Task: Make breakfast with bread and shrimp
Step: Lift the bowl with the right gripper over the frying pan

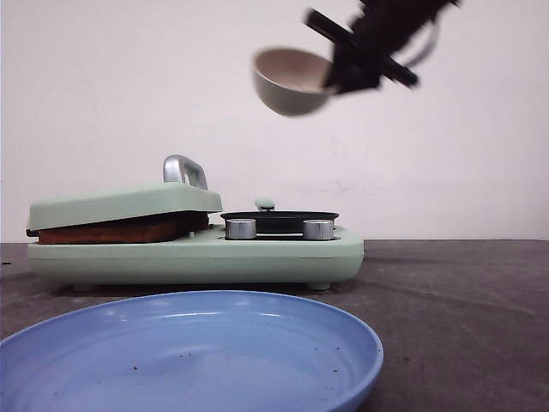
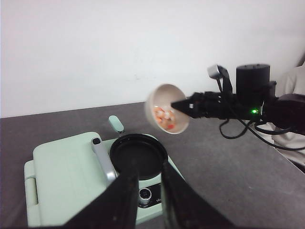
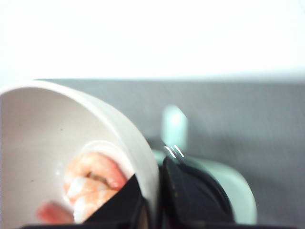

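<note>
My right gripper (image 1: 336, 79) is shut on the rim of a beige bowl (image 1: 292, 81) and holds it tilted high above the black round pan (image 1: 279, 218) of the mint-green breakfast maker (image 1: 197, 253). Pink shrimp (image 3: 93, 183) lie inside the bowl (image 3: 57, 152); they also show in the left wrist view (image 2: 164, 117). Toasted bread (image 1: 111, 232) is pressed under the closed green lid (image 1: 124, 204). My left gripper (image 2: 147, 181) is open and empty, held back, away from the maker.
A large blue plate (image 1: 189, 356) lies at the front of the dark table. The maker has a metal lid handle (image 1: 184, 170), two silver knobs (image 1: 240, 229) and a green pan handle (image 2: 116, 124). A white wall stands behind.
</note>
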Controlling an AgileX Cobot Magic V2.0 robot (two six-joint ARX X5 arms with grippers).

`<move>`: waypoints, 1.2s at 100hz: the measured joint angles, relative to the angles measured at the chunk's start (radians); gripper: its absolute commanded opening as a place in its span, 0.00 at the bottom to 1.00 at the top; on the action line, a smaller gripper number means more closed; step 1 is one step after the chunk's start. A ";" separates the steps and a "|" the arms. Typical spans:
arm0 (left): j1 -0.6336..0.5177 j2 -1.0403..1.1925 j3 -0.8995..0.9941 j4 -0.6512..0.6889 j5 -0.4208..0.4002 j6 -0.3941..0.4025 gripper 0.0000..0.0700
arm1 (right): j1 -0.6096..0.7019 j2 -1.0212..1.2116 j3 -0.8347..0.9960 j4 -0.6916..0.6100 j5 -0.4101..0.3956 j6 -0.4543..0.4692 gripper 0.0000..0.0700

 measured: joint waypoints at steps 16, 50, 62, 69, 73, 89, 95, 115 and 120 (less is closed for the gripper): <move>0.000 0.004 0.000 0.000 0.000 0.000 0.00 | 0.082 0.031 0.014 0.025 0.140 -0.119 0.00; 0.000 0.004 0.000 -0.005 0.000 0.000 0.00 | 0.100 0.150 0.012 0.019 0.330 -0.222 0.00; 0.000 0.004 0.000 -0.008 0.000 0.000 0.00 | 0.105 0.150 0.012 0.056 0.385 -0.259 0.00; 0.000 0.004 0.000 -0.009 0.000 0.000 0.00 | 0.112 0.150 0.012 0.096 0.425 -0.295 0.00; 0.000 0.004 0.000 -0.010 0.000 0.000 0.00 | 0.119 0.150 0.012 0.121 0.454 -0.323 0.00; 0.000 0.004 0.000 -0.014 0.000 0.000 0.00 | 0.153 0.150 0.012 0.205 0.554 -0.471 0.00; 0.000 0.004 0.000 -0.015 0.000 0.000 0.00 | 0.165 0.150 0.012 0.217 0.578 -0.528 0.00; 0.000 0.004 0.000 -0.024 0.000 0.000 0.00 | 0.184 0.150 0.012 0.282 0.623 -0.669 0.00; 0.000 0.004 0.000 -0.026 0.000 0.000 0.00 | 0.184 0.150 0.012 0.290 0.623 -0.691 0.00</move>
